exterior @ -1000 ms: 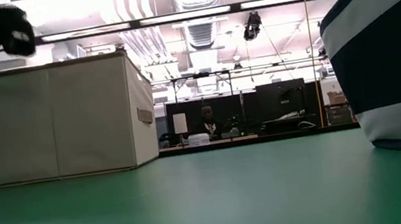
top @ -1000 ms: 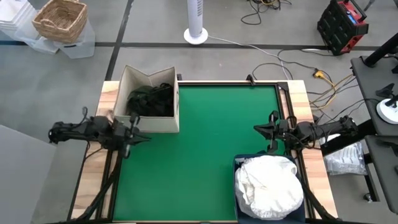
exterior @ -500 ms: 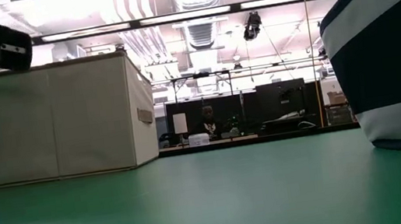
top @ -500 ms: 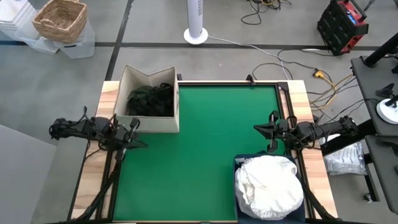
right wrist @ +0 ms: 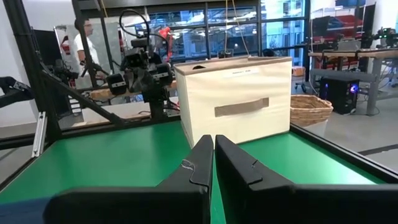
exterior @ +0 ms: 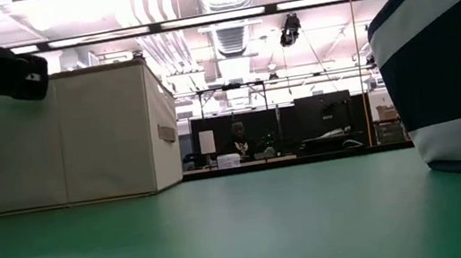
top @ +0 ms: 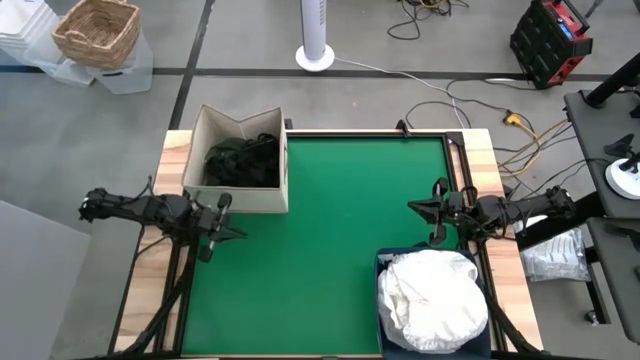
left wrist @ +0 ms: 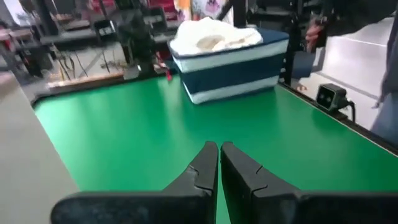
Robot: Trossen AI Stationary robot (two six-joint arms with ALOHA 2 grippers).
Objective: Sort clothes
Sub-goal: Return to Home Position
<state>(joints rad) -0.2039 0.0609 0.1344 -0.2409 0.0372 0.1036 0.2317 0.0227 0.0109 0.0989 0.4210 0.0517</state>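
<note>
Dark clothes in the beige box, white clothes in the navy bin

We saw a green bench edged in pale wood. The box at its far left corner was plain beige, and the dark clothes in it were blackish. The bin at the near right corner was navy with white bands, and it was heaped with white clothes. The left tool and right tool were black.

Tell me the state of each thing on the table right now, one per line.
Beige box: upright, open-topped, holding dark clothes.
Blue bin: upright, heaped with white clothes.
Left tool: shut, empty, above the green mat near its left edge.
Right tool: shut, empty, at the mat's right edge.
</note>
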